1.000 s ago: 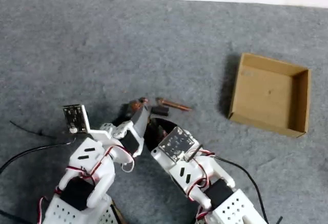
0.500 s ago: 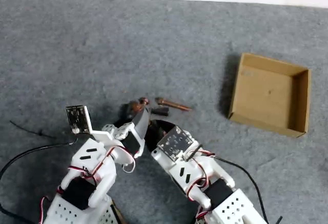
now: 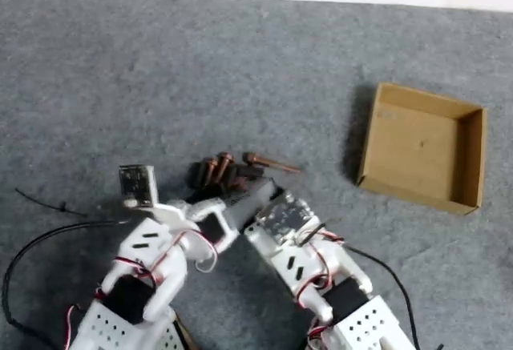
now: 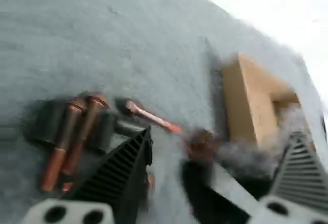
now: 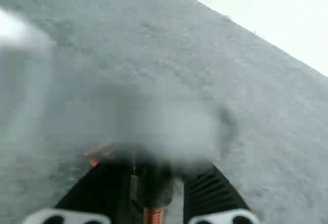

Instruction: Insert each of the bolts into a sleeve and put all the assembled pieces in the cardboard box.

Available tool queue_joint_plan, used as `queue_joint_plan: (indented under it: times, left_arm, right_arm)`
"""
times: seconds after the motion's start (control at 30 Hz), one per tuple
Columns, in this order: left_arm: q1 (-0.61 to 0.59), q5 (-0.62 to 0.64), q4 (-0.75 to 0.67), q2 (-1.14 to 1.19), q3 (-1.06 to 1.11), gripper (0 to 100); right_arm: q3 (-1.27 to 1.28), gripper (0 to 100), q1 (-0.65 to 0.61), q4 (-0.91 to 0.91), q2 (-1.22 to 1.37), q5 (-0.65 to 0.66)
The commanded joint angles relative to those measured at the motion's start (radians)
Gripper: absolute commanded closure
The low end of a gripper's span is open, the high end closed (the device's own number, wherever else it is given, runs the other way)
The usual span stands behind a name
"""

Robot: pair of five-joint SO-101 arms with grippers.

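- Progress: the cardboard box [image 3: 417,148] holds nothing, so I judge that no assembled piece has been delivered yet.
- Two bolts [image 4: 77,139] lie at the dark sleeves [image 4: 43,126] near the arms. I cannot tell whether they are seated.
- A third bolt [image 4: 151,117] lies loose beside them, well apart from the box.
- Left gripper [image 4: 220,137]: spread wide, empty.
- Right gripper [image 5: 156,171]: clamped on a held sleeve [image 5: 152,183], copper showing beneath.
- Writing: I can read none.

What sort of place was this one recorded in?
Probably a lab or workshop bench for robot practice: grey felt-like mat, two small white robot arms, and copper bolts, black sleeves and a cardboard box laid out.
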Motion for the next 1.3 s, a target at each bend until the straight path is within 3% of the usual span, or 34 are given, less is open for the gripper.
queue_joint_plan:
  times: [0.0, 0.07, 0.23, 0.47, 0.63, 0.73, 0.83, 1.03, 1.27]
  left_arm:
    - [-0.369, 0.204, -0.043, -0.01, -0.088, 62]
    - [-0.433, 0.229, -0.077, -0.01, -0.085, 62]
    - [-0.423, 0.226, -0.089, -0.01, -0.074, 62]
    - [-0.423, 0.083, -0.091, -0.01, -0.035, 63]
    - [-0.423, 0.023, -0.086, -0.01, -0.018, 63]
    - [-0.423, 0.023, -0.089, -0.01, -0.008, 63]
    - [-0.423, 0.023, -0.089, -0.01, -0.007, 63]
    - [-0.421, 0.021, -0.091, -0.01, 0.007, 63]
    - [-0.423, 0.02, -0.091, -0.01, 0.015, 63]
  right_arm:
    - [0.148, 99.4, 0.084, -0.012, -0.021, -0.006]
    - [0.148, 99.4, 0.12, -0.012, -0.021, -0.006]
    - [0.148, 99.4, 0.236, -0.012, -0.022, -0.006]
    - [0.114, 99.4, 0.47, -0.007, -0.022, -0.015]
    - [-0.03, 99.4, 0.65, -0.005, -0.012, -0.187]
    - [-0.125, 99.4, 0.723, -0.004, 0.008, -0.196]
    - [-0.249, 99.4, 0.745, -0.005, 0.159, -0.196]
    - [-0.661, 99.4, 0.782, -0.005, 0.743, -0.219]
    - [-0.949, 99.4, 0.877, -0.005, 1.205, -0.468]
